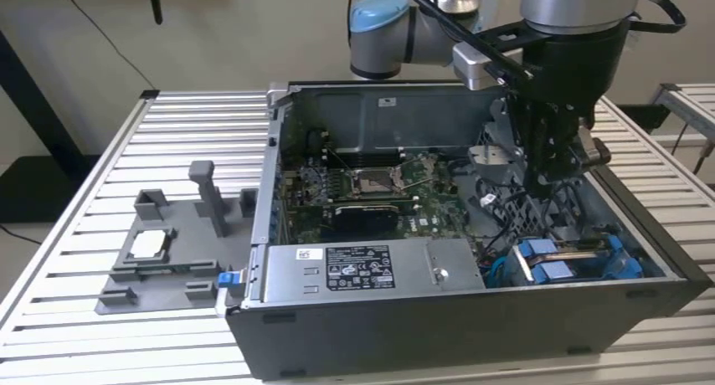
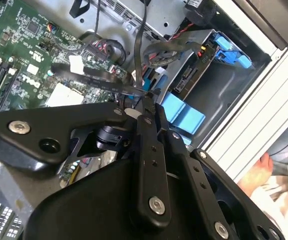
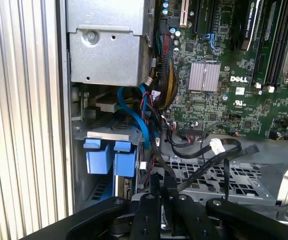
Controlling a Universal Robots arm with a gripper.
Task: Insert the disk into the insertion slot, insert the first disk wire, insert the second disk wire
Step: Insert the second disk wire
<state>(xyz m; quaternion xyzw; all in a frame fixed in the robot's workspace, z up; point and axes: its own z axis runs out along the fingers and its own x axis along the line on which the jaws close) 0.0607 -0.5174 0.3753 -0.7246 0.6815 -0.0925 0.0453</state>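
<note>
Atop slatted metal table [image 1: 79,201]: open computer case [image 1: 447,335], side panel off, insides facing up. At case's front corner, on exterior view's right: insertion slot [image 2: 219,95], grey metal cage with blue tabs, with disk [image 2: 188,79] seated inside in its blue carrier, close between cage walls. Beside slot, just inside case's side wall: gripper [image 1: 542,188], reaching straight down through case's open top. Pinches thin black wire [image 2: 103,82] between fingers [image 2: 146,140] pressed together, in both wrist views. Tight surroundings: loose cables [image 3: 159,90] bunched between gripper and case's motherboard [image 1: 369,192], power supply [image 1: 357,268] along case's front wall. Free room upward, above case's rim. Outside case, beyond table's slats: a person's hand [image 2: 256,175].
</note>
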